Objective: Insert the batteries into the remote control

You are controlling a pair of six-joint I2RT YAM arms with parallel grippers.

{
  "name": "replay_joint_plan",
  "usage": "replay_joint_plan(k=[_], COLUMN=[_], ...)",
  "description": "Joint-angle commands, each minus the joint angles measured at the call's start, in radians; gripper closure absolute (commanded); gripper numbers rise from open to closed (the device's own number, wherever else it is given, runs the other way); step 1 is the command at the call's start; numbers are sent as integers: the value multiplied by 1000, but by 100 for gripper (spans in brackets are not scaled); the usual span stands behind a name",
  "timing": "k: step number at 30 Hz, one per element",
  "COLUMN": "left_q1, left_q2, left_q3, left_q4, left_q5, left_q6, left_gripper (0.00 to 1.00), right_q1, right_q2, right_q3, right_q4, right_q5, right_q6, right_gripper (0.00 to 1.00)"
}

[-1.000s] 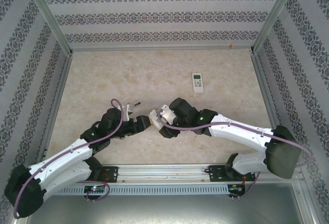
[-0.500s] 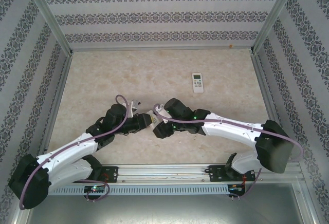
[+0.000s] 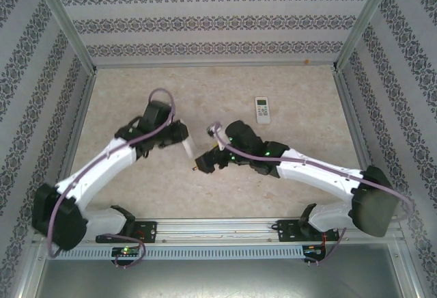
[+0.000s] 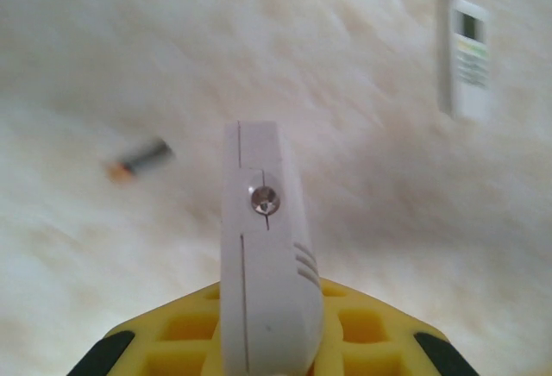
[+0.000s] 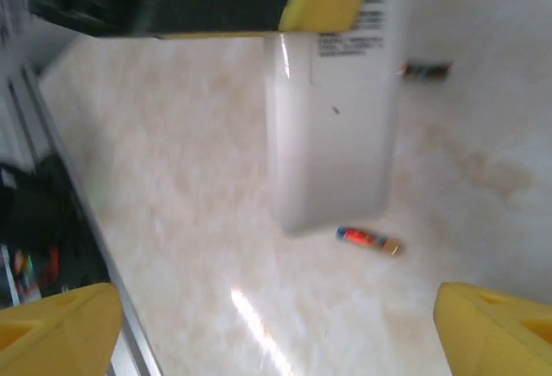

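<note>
Remote (image 4: 263, 247) clamped edge-on in left hand (image 3: 179, 138), held above counter (image 3: 136, 93). Right hand (image 3: 203, 163) near remote's free end, fingers spread wide, holding nothing. Orange battery (image 5: 368, 240) on counter by that end; dark battery (image 5: 427, 70) farther off.

Left arm (image 3: 102, 168): white moulded link shells; black joint housings; bulky black shoulder block; lilac cable (image 3: 161, 95) running its length, standing off in a loop near the wrist; right arm (image 3: 314, 169): matching white shells, black joints and black shoulder block; lilac cable along the upper side; small green lights by the wrist; left gripper (image 3: 181, 143): black body; yellow finger faces moulded in a grid of recesses, black corner pieces; right gripper (image 3: 204, 163): black body; blunt yellow fingertips (image 5: 53, 329); base brackets (image 3: 306, 224): black, with thin wiring.
</note>
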Motion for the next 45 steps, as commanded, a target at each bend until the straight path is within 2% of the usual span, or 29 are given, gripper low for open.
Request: replay_joint_plan(k=[1, 4, 7, 12, 18, 21, 22, 23, 26, 30, 33, 36, 38, 41, 45], left_q1=[53, 95, 117, 127, 144, 142, 141, 142, 142, 136, 133, 130, 128, 125, 122], left_q2=[227, 450, 638, 919, 1171, 1233, 1234, 1226, 1190, 1097, 941, 687, 485, 219, -56], left_q3=[203, 423, 606, 894, 1137, 1218, 1220, 1219, 1215, 1187, 1071, 841, 626, 372, 98], left_q4=[-361, -502, -591, -724, -777, -805, -793, -776, -736, -704, -611, -410, -215, 19, 237], left_q5=[-404, -594, -673, -772, -726, -664, -623, -581, -472, -383, -235, 1, 164, 310, 412], left_q6=[298, 322, 340, 354, 353, 343, 346, 345, 346, 339, 332, 297, 247, 159, 74], left_gripper=[93, 97, 97, 97, 91, 83, 77, 66, 51, 47, 44, 38, 33, 29, 19], right_q1=[-45, -68, -78, -84, -125, -140, -146, -155, -193, -256, -318, -408, -467, -548, -621], right_q2=[-6, 32, 47, -5, -97, -135, -149, -161, -200, -244, -225, -111, 8, 191, 440], right_q3=[-4, 31, 27, -26, -73, -92, -100, -107, -119, -124, -99, -10, 76, 184, 360], right_q4=[29, -75, -118, -147, -198, -218, -225, -234, -273, -313, -319, -354, -373, -367, -400], right_q5=[73, 56, 22, 49, 77, 91, 100, 112, 155, 216, 259, 311, 339, 336, 286], right_q6=[105, 145, 155, 164, 181, 183, 189, 196, 237, 259, 236, 156, 87, 36, -9], right_gripper=[7, 7, 8, 8, 8, 7, 7, 7, 6, 6, 5, 5, 5, 4, 4])
